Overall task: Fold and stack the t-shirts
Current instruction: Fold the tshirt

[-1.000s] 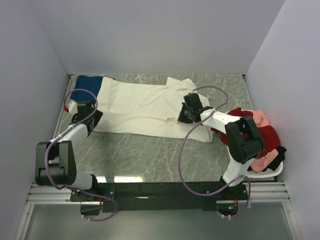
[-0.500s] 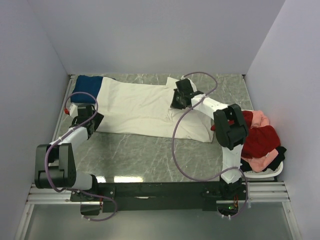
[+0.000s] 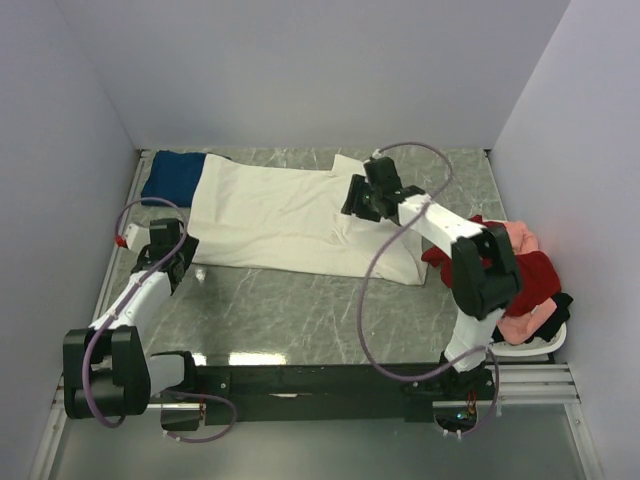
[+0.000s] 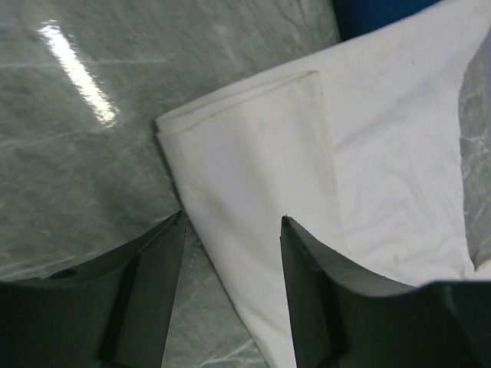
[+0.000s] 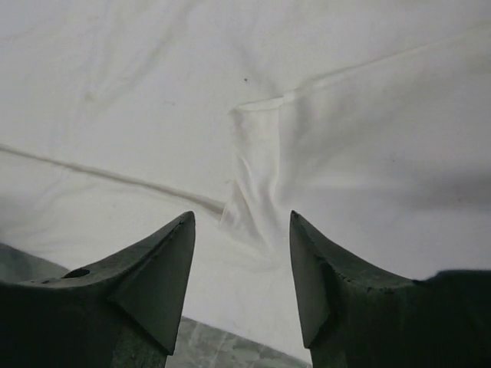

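From above. Shows a cream-white t-shirt (image 3: 290, 215) spread flat along the far half of the marble tabletop (image 3: 300, 310), with a dark blue t-shirt (image 3: 172, 176) showing past its far-left end. Puts the left gripper (image 3: 180, 260) at the spread shirt's near-left corner, jaws apart. Places the right gripper (image 3: 352, 205) over the shirt's right part, near a sleeve, jaws also apart and gripping nothing. Finds a heap of red, pink and black t-shirts (image 3: 515, 270) in a white basket (image 3: 545, 345) at the tabletop's right edge, just beside the spread shirt's right end.

Left wrist. Looks down on a corner of the cream-white t-shirt (image 4: 368, 153), stitched hem visible, lying on the tabletop (image 4: 77, 153). Catches the left gripper (image 4: 232, 222) with jaws moderately wide, straddling the shirt's edge: one tip over bare marble, the other over cloth. Cannot tell whether either tip touches the cloth. Glimpses the dark blue t-shirt (image 4: 376, 11) at the top edge.

Right wrist. Fills almost wholly with the cream-white t-shirt (image 5: 153, 77). Shows the right gripper (image 5: 242, 218) with jaws wide and holding nothing, and a small puckered ridge of cloth (image 5: 253, 169) between and just beyond the tips. Leaves only a sliver of tabletop (image 5: 222, 354) at the bottom.
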Robot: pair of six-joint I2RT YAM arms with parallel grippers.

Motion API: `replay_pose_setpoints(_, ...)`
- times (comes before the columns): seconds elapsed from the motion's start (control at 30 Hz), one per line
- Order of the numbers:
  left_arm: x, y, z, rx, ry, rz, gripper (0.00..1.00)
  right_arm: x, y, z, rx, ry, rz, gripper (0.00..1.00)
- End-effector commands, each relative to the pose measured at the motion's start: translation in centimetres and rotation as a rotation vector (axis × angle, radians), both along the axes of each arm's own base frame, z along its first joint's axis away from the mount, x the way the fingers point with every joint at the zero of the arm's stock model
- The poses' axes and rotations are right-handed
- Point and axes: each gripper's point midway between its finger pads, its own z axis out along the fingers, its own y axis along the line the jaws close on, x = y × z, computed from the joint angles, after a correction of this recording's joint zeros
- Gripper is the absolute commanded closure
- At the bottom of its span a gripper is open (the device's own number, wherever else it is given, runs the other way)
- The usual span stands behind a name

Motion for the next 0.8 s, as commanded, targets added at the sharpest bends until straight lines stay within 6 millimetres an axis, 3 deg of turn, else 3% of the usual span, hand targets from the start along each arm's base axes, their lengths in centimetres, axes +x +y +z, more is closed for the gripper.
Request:
replay_pose_setpoints(0.0,-1.8,1.8,-1.0,0.032,0.059,0.115,0.42,-2.2,-2.1,4.8,0.066,-0.087,-0.057,0.42)
replay_pose_setpoints(0.03,-1.8,1.8,-1.3,0.033,0.065,0.118,0.43,-2.7,-2.2,5.1,0.084,-0.102,-0.059,0.43)
replay_pose_setpoints(0.07,-1.8,1.9,-1.7,0.031,0.079,0.118,0.43,-4.3,-2.9,3.4,0.089,-0.061,-0.077,0.43)
replay_pose_setpoints(0.13,-1.5,1.9,-2.2,0.023,0.091,0.119,0.43,-5.9,-3.0,5.0,0.155,-0.099,-0.087,0.44)
replay_pose_setpoints(0.17,-1.6,2.0,-2.9,0.018,0.114,0.122,0.43,-7.6,-3.6,3.2,0.154,-0.062,-0.095,0.44)
replay_pose_setpoints(0.23,-1.1,2.3,-3.2,0.017,0.112,0.121,0.43,-9.1,-3.7,4.4,0.211,-0.094,-0.096,0.44)
replay_pose_setpoints(0.27,-1.0,2.6,-3.9,0.005,0.125,0.124,0.44,-10.7,-4.2,2.7,0.204,-0.062,-0.101,0.44)
replay_pose_setpoints(0.33,0.0,2.6,-3.8,-0.007,0.098,0.098,0.45,-12.1,-4.7,3.3,0.238,-0.087,-0.116,0.44)
replay_pose_setpoints(0.37,0.0,2.8,-4.2,-0.015,0.11,0.103,0.45,-13.4,-5.3,1.8,0.228,-0.06,-0.125,0.44)
replay_pose_setpoints(0.43,0.8,2.9,-3.9,-0.009,0.081,0.093,0.45,-14.5,-5.9,1.9,0.236,-0.082,-0.139,0.43)
replay_pose_setpoints(0.47,1.0,2.8,-4.2,-0.011,0.086,0.087,0.46,-15.5,-6.5,0.5,0.223,-0.061,-0.152,0.42)
replay_pose_setpoints(0.7,1.9,3.2,-5.2,-0.011,0.113,0.09,0.48,-17.8,-9.2,-2.3,0.22,-0.021,-0.239,0.37)
replay_pose_setpoints(0.77,2.0,3.3,-5.4,-0.006,0.121,0.087,0.55,-18.1,-10.0,-2.9,0.214,-0.009,-0.263,0.36)
